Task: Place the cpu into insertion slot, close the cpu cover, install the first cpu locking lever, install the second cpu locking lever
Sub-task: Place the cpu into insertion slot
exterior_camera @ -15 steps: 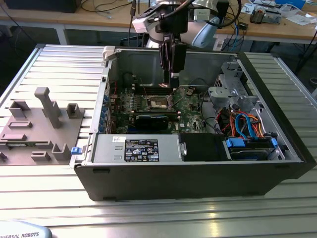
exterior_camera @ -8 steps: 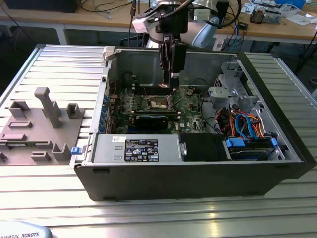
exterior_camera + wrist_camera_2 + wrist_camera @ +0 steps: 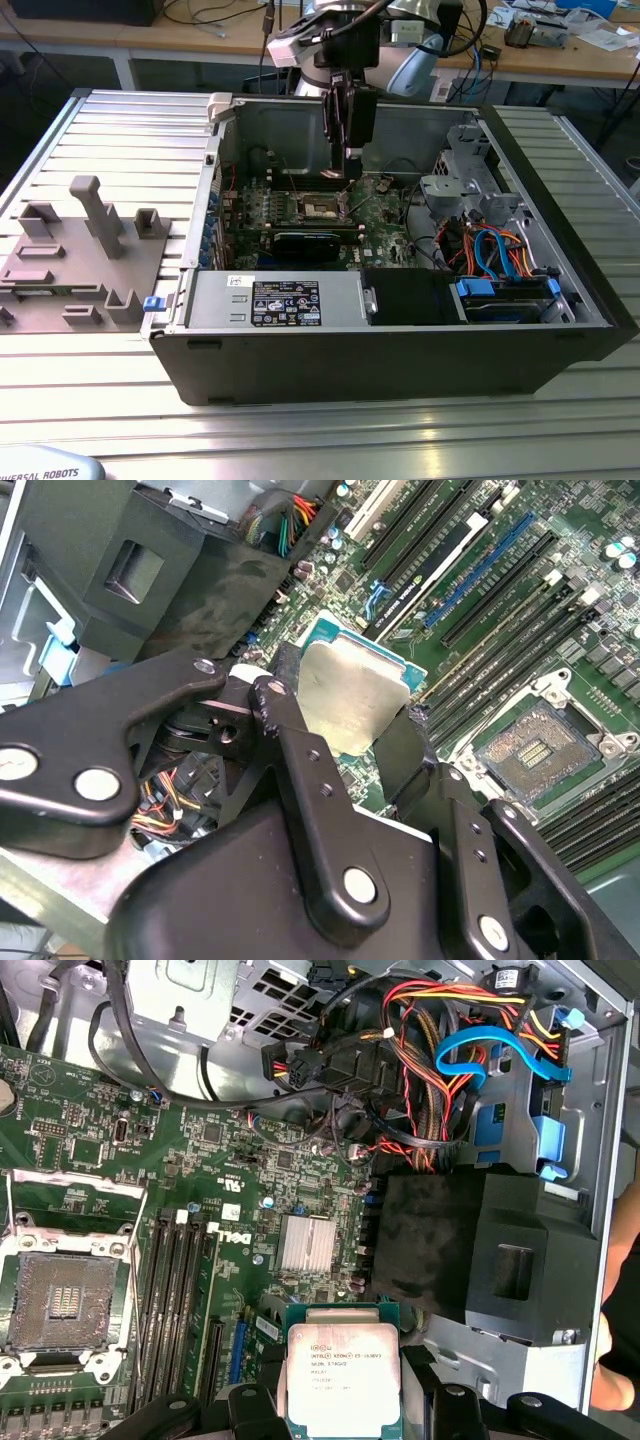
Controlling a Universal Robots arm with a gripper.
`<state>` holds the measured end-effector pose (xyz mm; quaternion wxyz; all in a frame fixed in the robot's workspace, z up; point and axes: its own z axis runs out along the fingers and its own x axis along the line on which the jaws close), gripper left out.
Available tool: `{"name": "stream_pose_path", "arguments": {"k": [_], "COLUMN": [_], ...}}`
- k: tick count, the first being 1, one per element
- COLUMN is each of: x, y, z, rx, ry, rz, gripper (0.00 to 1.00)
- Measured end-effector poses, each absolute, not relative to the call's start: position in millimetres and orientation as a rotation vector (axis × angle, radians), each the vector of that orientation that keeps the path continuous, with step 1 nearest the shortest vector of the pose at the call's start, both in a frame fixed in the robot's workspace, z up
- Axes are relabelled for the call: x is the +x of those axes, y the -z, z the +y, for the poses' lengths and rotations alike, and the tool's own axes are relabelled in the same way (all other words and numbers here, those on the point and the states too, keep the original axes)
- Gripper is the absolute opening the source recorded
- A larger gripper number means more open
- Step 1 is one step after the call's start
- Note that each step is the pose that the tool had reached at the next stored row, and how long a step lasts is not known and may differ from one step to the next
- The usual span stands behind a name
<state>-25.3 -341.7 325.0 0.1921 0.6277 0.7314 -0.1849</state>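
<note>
Your black two-finger gripper (image 3: 345, 720) is pinching the cpu (image 3: 348, 685), a thin square chip w/ a silvery metal face and a green edge. One black finger (image 3: 290, 735) presses on one side of the chip and the other finger on the opposite side. In the first wrist view the same cpu (image 3: 342, 1380) shows its printed silvery face between the finger ends, so it is held in the air and not seated.

In the exterior view the gripper (image 3: 350, 180) hangs inside the open black computer case (image 3: 400, 360), above the green circuit board (image 3: 385, 225) and near the insertion slot (image 3: 322, 207), on the exterior view's right of it.

The insertion slot (image 3: 62, 1300), a dark square recess w/ a metal rim, lies apart from the chip in both wrist views (image 3: 535, 755), and its contact field is uncovered. The cpu cover (image 3: 75, 1188), a thin silvery metal frame, sits at one edge of the recess and not over it; its exact angle I cannot tell.

Btw. chip and slot run the long black memory slots (image 3: 185, 1290). Near the chip sit also a small ribbed silver heatsink (image 3: 310, 1243) and a black plastic shroud (image 3: 480, 1260). Further out is a bundle of red, orange and blue cables (image 3: 440, 1030). Outside the case, at the exterior view's left, a grey fixture plate (image 3: 80, 255) lies on the ribbed aluminium table (image 3: 300, 430).
</note>
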Motion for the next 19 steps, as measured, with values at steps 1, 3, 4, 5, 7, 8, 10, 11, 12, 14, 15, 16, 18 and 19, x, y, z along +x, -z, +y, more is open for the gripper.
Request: {"name": "stream_pose_path", "arguments": {"k": [1, 3, 4, 5, 7, 8, 10, 11, 12, 14, 15, 16, 18, 19], "x": [-25.3, -25.3, -25.3, -25.3, -25.3, -25.3, -25.3, -25.3, -25.3, -25.3, -25.3, -25.3, -25.3, -25.3], "y": [-325.0, -324.8, -324.7, -324.6, -324.5, -324.4, -321.0, -320.9, -320.9, -320.9, -320.8, -320.8, -320.8, -320.8], "z": [-341.7, -341.8, -341.8, -341.8, -341.8, -341.8, -341.8, -341.8, -341.8, -341.8, -341.8, -341.8, -341.8, -341.8], "rx": [1.762, 1.763, 1.762, 1.761, 1.76, 1.76, 1.756, 1.756, 1.756, 1.756, 1.756, 1.756, 1.756, 1.756], "ry": [0.519, 0.52, 0.521, 0.522, 0.524, 0.524, 0.531, 0.531, 0.531, 0.531, 0.531, 0.531, 0.531, 0.531], "rz": [2.053, 2.052, 2.051, 2.051, 2.05, 2.05, 2.045, 2.045, 2.045, 2.045, 2.045, 2.045, 2.045, 2.045], "gripper": [0.54, 0.54, 0.54, 0.54, 0.54, 0.54, 0.54, 0.54, 0.54, 0.54, 0.54, 0.54, 0.54, 0.54]}}
